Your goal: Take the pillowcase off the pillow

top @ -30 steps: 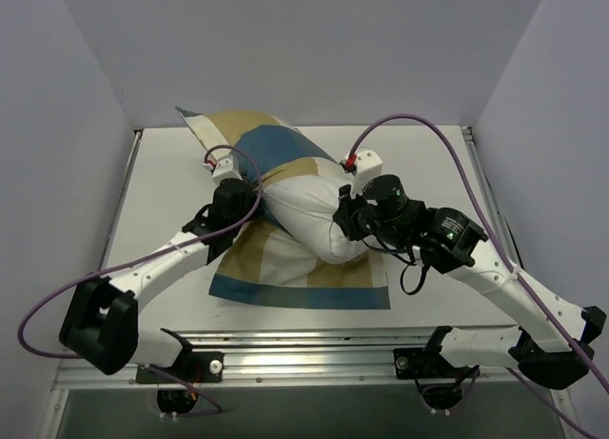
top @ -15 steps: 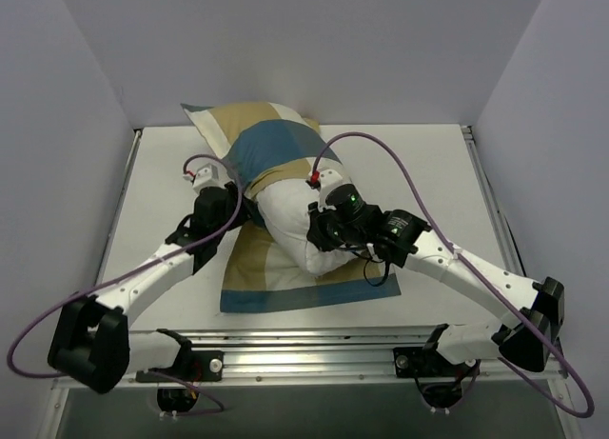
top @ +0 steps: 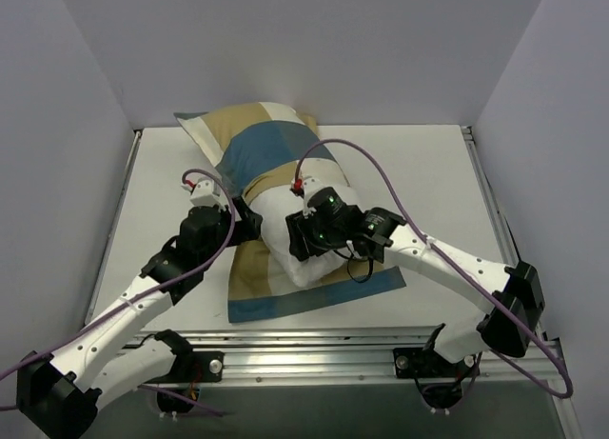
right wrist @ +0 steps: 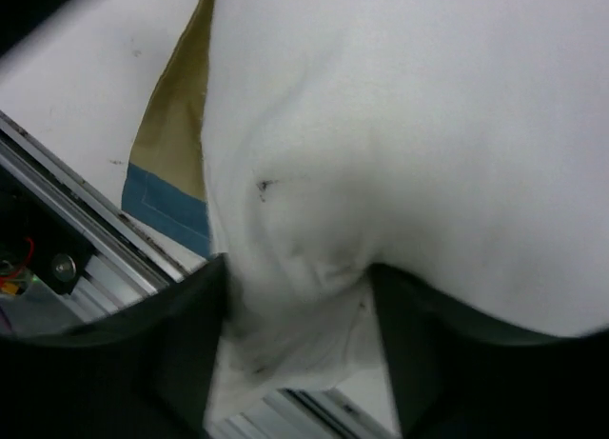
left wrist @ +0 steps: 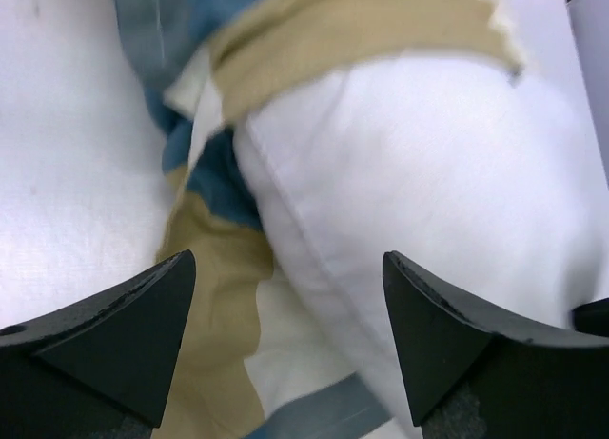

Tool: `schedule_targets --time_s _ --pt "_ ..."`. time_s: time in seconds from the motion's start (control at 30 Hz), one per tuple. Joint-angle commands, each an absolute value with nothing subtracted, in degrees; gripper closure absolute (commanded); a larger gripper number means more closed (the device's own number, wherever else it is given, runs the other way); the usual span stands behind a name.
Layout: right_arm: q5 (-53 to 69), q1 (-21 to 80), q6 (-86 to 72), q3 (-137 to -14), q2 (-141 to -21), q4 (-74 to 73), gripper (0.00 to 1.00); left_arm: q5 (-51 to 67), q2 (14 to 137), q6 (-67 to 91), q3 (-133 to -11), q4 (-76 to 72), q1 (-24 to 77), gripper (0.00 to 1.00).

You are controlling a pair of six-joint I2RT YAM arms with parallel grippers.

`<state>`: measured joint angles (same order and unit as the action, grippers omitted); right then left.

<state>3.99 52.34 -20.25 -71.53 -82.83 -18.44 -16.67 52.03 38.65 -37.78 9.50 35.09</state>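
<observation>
Pillow (top: 276, 239) slid leftward, far half hidden inside pillowcase (top: 252, 144), right tool (right wrist: 297, 296) opening.

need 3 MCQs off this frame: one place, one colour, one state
1. Which end of the pillow sits inside the pillowcase?
A. the end near the arm bases
B. the far end
C. neither

2. The pillowcase blocks are?
A. red, green, black
B. blue, tan, cream
C. plain grey

3. The left hand is?
A. shut on the pillowcase
B. out of view
C. open

Key:
1 B: the far end is covered and the near end is bare white.
2 B: those blocks show in the top view.
3 C: its fingers stand wide apart in the left wrist view.
</observation>
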Motion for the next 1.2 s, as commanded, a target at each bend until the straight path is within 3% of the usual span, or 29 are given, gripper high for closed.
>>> schedule_targets --time_s 0.0,0.03,0.13,0.3,0.4,0.57,0.73,0.87,1.17 --pt "1.5 52.0 -22.0 -67.4 -76.0 -20.1 0.45 -17.4 56.0 28.9 -51.4 12.7 32.2 0.11" --pt "0.5 51.8 -22.6 -66.5 -74.4 -20.4 0.28 -14.4 60.0 26.3 -53.9 12.8 31.1 0.11" --pt "-3.2 49.2 -24.6 -66.4 -70.1 -21.5 0.15 -7.1 70.5 24.1 -63.9 12.9 27.0 0.11" --pt "-3.1 36.8 -27.6 -62.9 -69.1 -19.5 0.12 -1.5 89.0 23.6 -78.8 12.6 26.6 0.12" --pt "2.1 31.1 -26.6 -62.0 -71.2 -16.6 0.12 0.1 95.5 26.3 -80.7 11.7 26.8 0.14" --pt "6.4 25.1 -24.6 -66.3 -74.7 -14.6 0.11 -2.0 94.6 32.5 -68.3 8.4 26.0 0.18" --pt "14.8 17.3 -23.9 -69.1 -80.8 -12.4 0.00 -3.5 88.2 40.7 -51.2 3.2 24.6 0.20" --pt "23.4 17.7 -22.4 -70.6 -87.0 -10.0 0.00 -3.1 84.6 44.7 -40.6 -1.5 24.6 0.20" --pt "26.2 23.4 -20.2 -69.3 -84.7 -11.8 0.03 -3.9 81.7 47.3 -37.1 -3.1 24.7 0.20"
